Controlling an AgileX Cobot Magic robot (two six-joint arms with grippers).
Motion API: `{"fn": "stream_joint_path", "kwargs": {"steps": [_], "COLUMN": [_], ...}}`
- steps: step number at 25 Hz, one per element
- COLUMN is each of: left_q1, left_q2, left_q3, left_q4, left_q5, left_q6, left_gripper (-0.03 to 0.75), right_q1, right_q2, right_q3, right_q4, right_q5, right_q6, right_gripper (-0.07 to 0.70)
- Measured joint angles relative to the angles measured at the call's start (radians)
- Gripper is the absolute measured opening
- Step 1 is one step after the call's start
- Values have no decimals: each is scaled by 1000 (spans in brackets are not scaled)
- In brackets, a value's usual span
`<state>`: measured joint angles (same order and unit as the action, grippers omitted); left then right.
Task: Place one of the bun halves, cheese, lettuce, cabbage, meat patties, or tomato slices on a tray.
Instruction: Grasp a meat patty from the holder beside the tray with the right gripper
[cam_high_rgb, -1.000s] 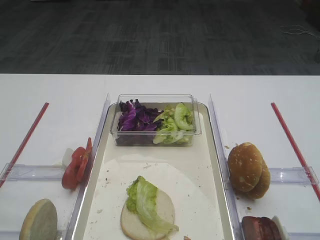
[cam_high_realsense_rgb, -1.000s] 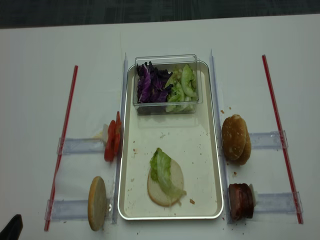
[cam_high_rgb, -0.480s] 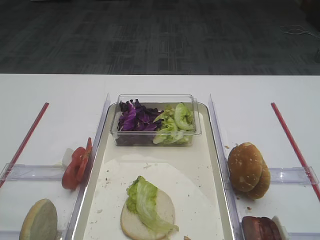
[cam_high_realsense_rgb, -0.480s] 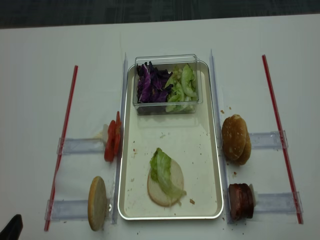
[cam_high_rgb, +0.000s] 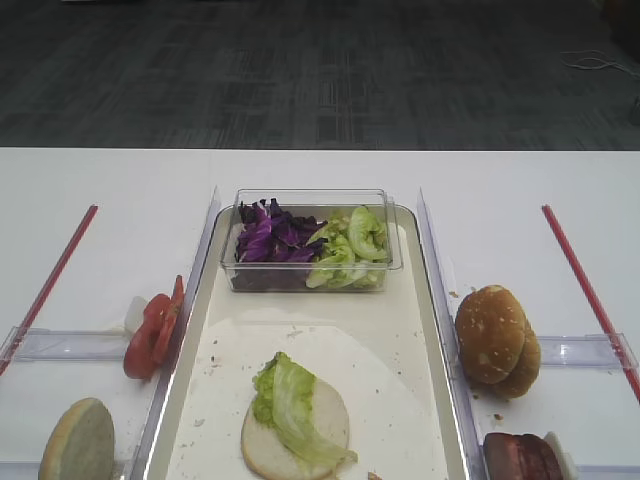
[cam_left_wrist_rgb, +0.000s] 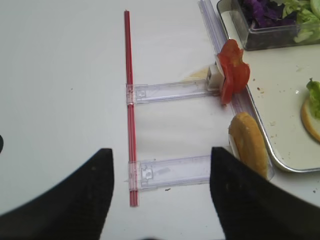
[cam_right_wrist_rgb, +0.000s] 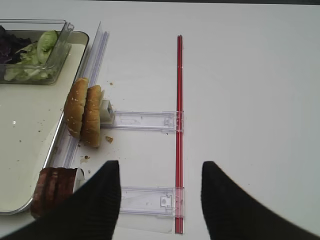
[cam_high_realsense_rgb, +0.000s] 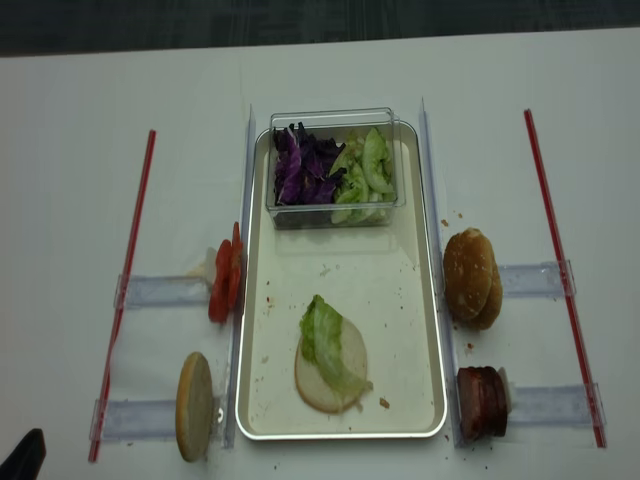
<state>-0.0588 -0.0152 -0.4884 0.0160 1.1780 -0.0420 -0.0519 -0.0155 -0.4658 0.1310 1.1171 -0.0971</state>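
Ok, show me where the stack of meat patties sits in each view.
Exterior high: meat patties, bottom right corner, cropped.
Right wrist: bottom left, beside the tray's corner.
Left wrist: not in it.
Exterior high realsense: lower right, right of the tray.
Shared landmark: the sesame bun halves just beyond them.

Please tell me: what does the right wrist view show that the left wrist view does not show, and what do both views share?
Only the right wrist view shows the speckled bun halves standing on edge, the meat patties and the open right claw.

Only the left wrist view shows the tomato slices, one pale bun half, the lettuce lying on a flat bun on the tray, and the open left claw.

Both views share the tray, the clear tub of leaves, and clear plastic holders beside a red strip.
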Motion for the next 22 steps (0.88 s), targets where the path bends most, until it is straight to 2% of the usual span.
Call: {"fn": "stream_joint_path", "kwargs": {"steps": [22], "left_q1": [0], "left_q2": [0], "left_q3": [0], "left_q4": [0], "left_q5": [0], "left_q6": [0], "left_gripper": [428], "right_q1": [0], "right_q2": [28], "right_q3": [0], "right_q4": [-3], "right_q5": [1], "right_q6": [0], "right_gripper": [379]}}
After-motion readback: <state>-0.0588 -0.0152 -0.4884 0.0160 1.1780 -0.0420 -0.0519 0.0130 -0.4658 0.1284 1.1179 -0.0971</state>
